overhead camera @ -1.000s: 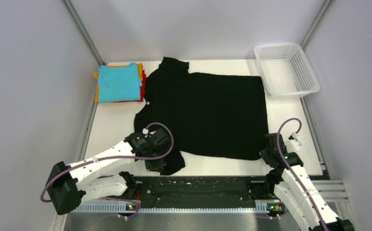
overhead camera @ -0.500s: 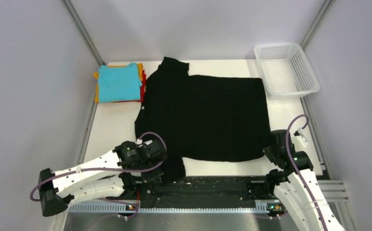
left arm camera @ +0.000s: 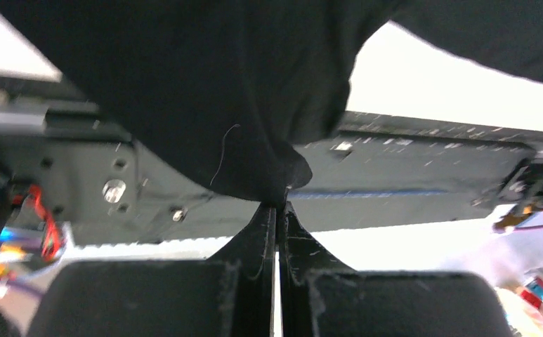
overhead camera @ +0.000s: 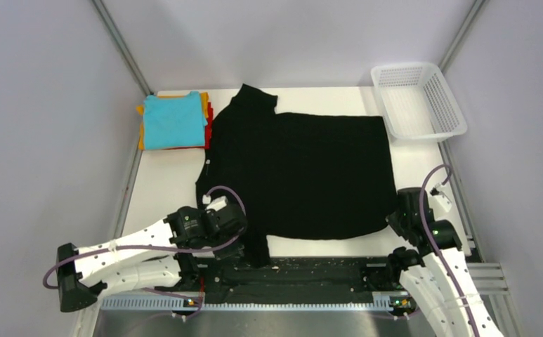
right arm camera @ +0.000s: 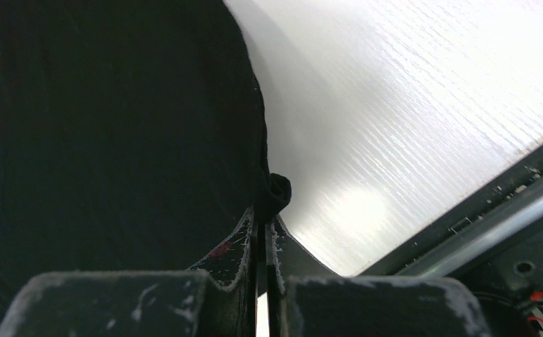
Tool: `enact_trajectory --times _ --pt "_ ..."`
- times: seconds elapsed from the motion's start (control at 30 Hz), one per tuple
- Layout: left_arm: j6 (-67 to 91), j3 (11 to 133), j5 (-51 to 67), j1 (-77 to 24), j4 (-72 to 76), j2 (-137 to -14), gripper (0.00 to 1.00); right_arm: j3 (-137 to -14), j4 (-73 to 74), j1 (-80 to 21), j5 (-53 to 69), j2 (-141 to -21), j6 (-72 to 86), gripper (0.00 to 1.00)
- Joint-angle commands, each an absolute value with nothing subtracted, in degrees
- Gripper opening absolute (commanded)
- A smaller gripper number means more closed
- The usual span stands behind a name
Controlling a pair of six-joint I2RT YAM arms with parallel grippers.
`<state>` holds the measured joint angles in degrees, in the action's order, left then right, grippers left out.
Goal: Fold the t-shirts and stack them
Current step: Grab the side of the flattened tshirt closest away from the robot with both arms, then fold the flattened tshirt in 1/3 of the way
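- Black tee (overhead camera: 303,168) lies spread flat, centre of white table (overhead camera: 159,189).
- L gripper (left arm camera: 277,206) pinched tight on its near sleeve, at table's front edge.
- R gripper (right arm camera: 262,213) clamped on near-right hem corner.
- Folded tees (overhead camera: 173,121) stacked far-left, teal on top.

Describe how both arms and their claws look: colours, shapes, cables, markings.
Both arms, left arm and right arm, have white shells, black joints and a looping purple cable. The left claw and right claw are black, with blocky bases tapering to thin tips, scuffed whitish along the edges; the right one bears a small red mark.
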<state>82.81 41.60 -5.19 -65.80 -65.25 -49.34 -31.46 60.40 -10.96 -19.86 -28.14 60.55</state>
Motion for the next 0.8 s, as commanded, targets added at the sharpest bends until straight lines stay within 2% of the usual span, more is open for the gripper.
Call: enact_trajectory --times 0.0,0.1,0.3,0.77 --pt "69.2 44.0 -6.1 -58.1 -50.4 -51.4 0.0 -30.2 54.2 -10.7 -18.6 -31.0 57.8 0.0" --pt "61.8 45.4 -1.9 -51.3 -47.0 -56.2 0.0 -29.6 50.8 -10.8 -17.6 -33.8 57.0 0.0" --pt "52.1 52.7 -6.2 -43.9 -44.3 -62.5 0.0 -31.8 43.4 -10.8 -21.5 -40.3 55.2 0.0" --pt "38.3 58.5 -7.5 -28.2 -30.3 -67.0 0.0 -43.1 34.7 -9.9 -26.7 -59.1 47.5 0.0"
